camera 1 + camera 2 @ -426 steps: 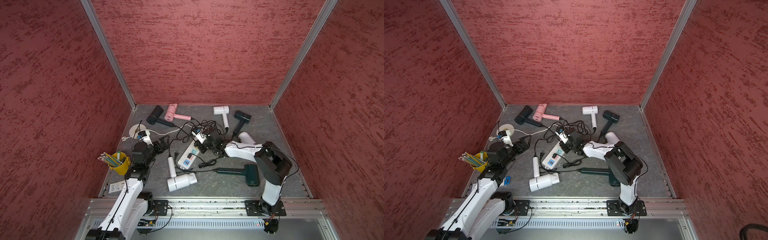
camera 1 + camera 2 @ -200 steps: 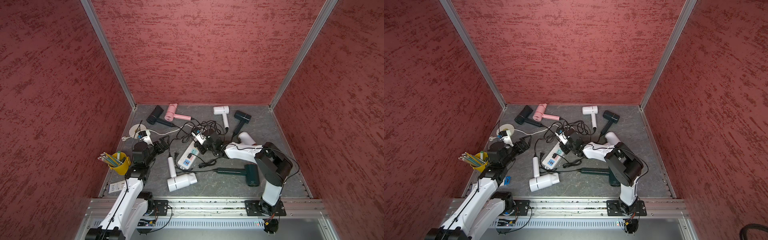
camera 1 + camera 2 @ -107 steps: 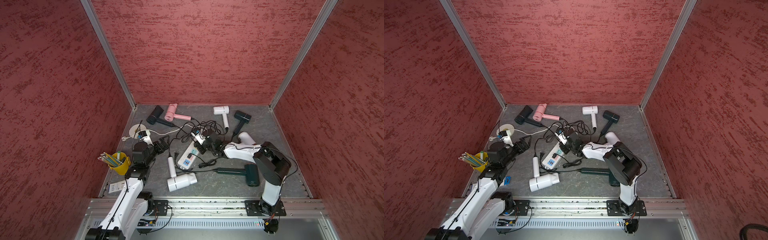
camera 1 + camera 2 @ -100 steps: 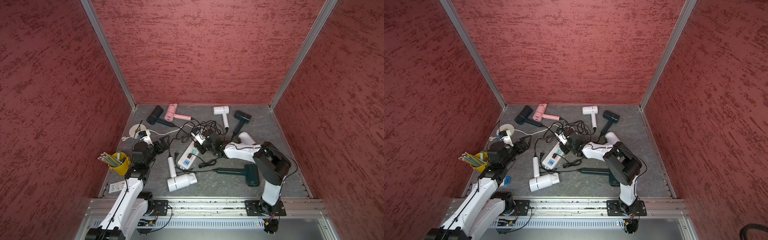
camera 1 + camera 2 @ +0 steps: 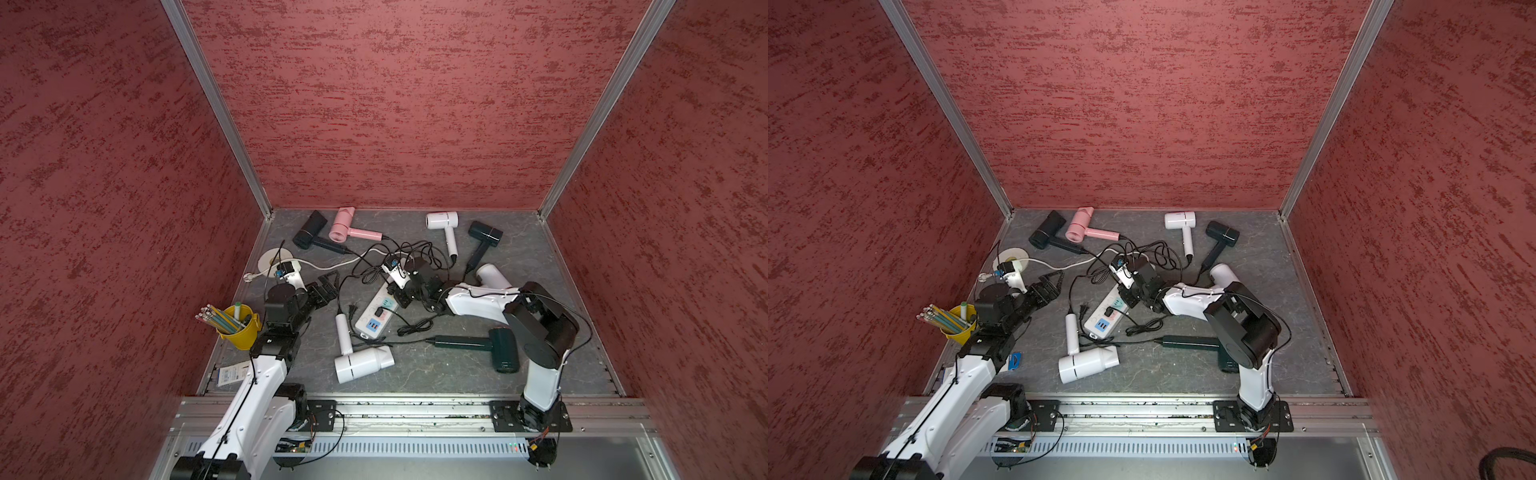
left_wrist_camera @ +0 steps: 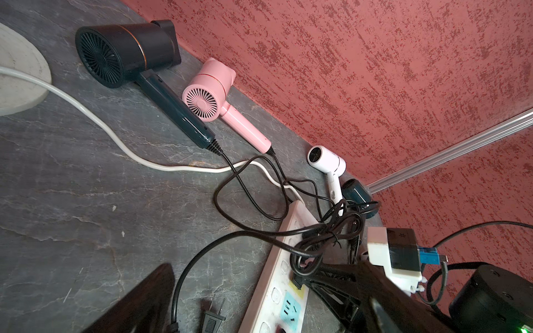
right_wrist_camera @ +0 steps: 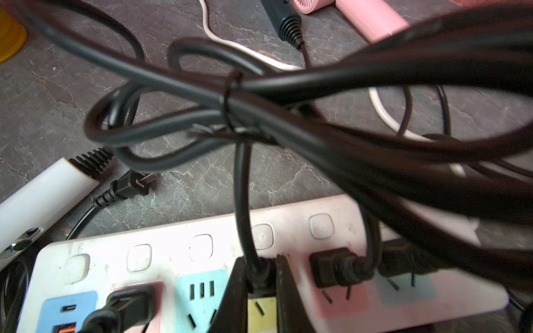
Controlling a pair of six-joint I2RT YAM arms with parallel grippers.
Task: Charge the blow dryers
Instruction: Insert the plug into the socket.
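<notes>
The right end effector (image 7: 260, 259) is nearly closed on a black plug (image 7: 258, 277) and holds it at the yellow socket of the white power strip (image 7: 173, 248); whether the pins are fully in, I cannot tell; just beside it another plug (image 7: 331, 268) sits in the pink socket. A tied bundle of black cord (image 7: 230, 106) hangs in front of this end effector and hides much of the worktop (image 7: 43, 95) beyond. The left end effector (image 5: 328, 284) is wide open and holds nothing; it hovers to the left of the strip, apart from it. Between the two end effectors a loose plug (image 5: 352, 309) lies on the worktop, just beside the handle of a white blow dryer (image 5: 361, 363). To the right of the right end effector lie a dark green blow dryer (image 5: 503, 349) and a second white blow dryer (image 5: 492, 276); beyond it, near the back wall (image 5: 395, 104), lie a black blow dryer (image 5: 309, 230), a pink blow dryer (image 5: 341, 224), a third white blow dryer (image 5: 442, 220) and a navy blow dryer (image 5: 484, 233). A yellow pot of pencils (image 5: 243, 332) stands to the left of the left end effector.
</notes>
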